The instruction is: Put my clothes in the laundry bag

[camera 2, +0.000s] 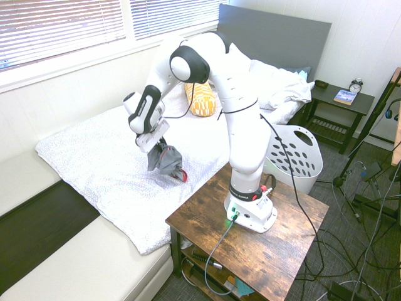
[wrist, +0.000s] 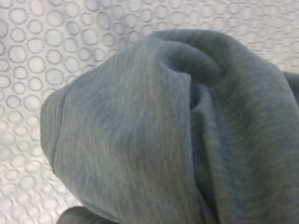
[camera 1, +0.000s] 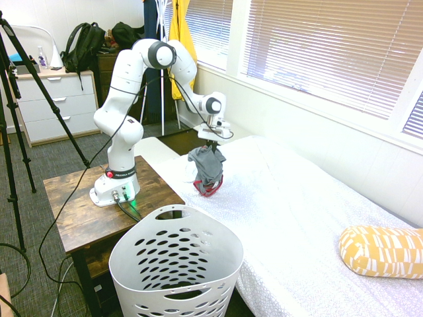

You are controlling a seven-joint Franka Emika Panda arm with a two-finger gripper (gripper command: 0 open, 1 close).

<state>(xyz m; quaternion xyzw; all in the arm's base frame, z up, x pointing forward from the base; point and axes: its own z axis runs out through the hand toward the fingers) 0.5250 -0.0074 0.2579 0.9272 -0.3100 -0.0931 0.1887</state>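
My clothes (camera 1: pixel 206 170) are a small grey garment with red trim, hanging bunched from my gripper (camera 1: pixel 213 146) just above the white bed cover (camera 1: pixel 297 211). The red-trimmed lower end still seems to touch the cover. From the other side the clothes (camera 2: pixel 165 160) dangle under the gripper (camera 2: pixel 155 143), which is shut on their top. Grey fabric (wrist: pixel 163 135) fills the wrist view over the circle-patterned cover. The laundry bag (camera 1: pixel 177 264), a white perforated round basket, stands on the floor at the near corner of the bed, and as the laundry bag (camera 2: pixel 294 157) beside the wooden table.
A wooden side table (camera 1: pixel 79 211) bears the arm's base beside the bed. A yellow patterned pillow (camera 1: pixel 382 251) lies farther along the bed. White dresser (camera 1: pixel 56 105) and a yellow garment (camera 1: pixel 180 33) on a rack stand at the back. A nightstand (camera 2: pixel 341 103) sits by the headboard.
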